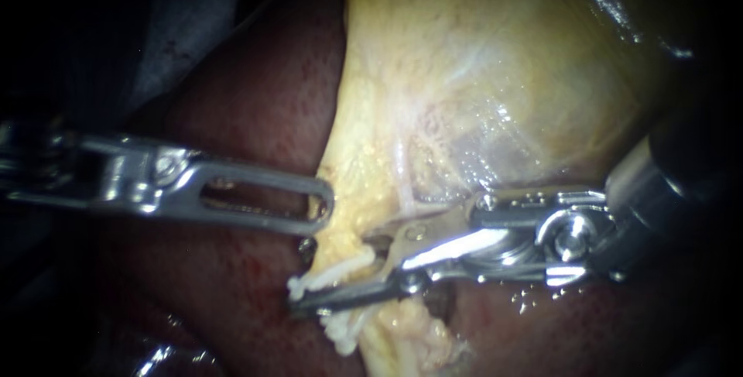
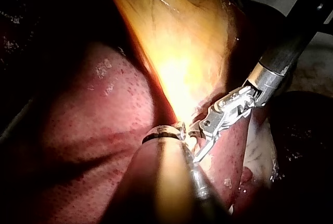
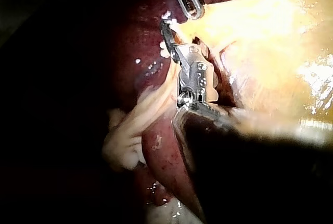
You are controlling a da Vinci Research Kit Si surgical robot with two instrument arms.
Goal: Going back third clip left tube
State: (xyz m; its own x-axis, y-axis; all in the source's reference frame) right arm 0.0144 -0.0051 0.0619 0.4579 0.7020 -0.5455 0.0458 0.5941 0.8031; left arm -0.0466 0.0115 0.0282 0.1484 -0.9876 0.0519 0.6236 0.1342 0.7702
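— What could go wrong as we back out?
— Our right instrument (image 1: 329,276) has its jaws parted, and the white clip (image 1: 303,286) on the tube (image 1: 379,329) lies between them. We think a jaw could snag the clip and tear the tube.
— And farther back?
— Our left instrument (image 1: 323,207) grips the edge of the gallbladder (image 1: 480,75). If it slipped, the tube would go slack.

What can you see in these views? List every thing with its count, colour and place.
liver: one, dark red, beneath and beside the gallbladder
gallbladder: one, yellow, glistening, lying over the liver
tube: one, pale yellow, running from the gallbladder's narrow end
clips: at least two, white, on the tube
left instrument: one, silver, tip at the gallbladder's edge
right instrument: one, silver, open at the clips
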